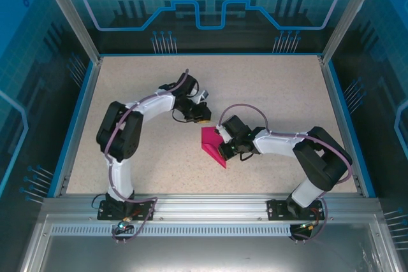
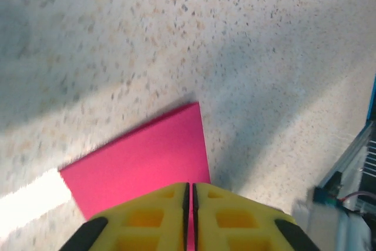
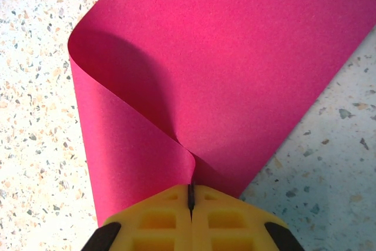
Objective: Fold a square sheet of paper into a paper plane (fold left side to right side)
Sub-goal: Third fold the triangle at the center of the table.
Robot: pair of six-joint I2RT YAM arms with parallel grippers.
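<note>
Pinching the sheet [image 3: 235,57] edge, right gripper [image 3: 191,195] has mostly pink paper around.

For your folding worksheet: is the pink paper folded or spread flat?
Folded over: the paper bends in a soft loop, not yet creased.

Left arm [image 1: 150,103], right arm [image 1: 277,143]: white curved link shells, bulky black joint housings. Thin purple cables [image 1: 242,106] run along each arm, looping free near wrist. Black base plates [image 1: 124,207], small connectors dangling below. Fingers [image 3: 158,221]: yellow moulded plastic, waffle-grid recesses, black backing at outer edges.
</note>
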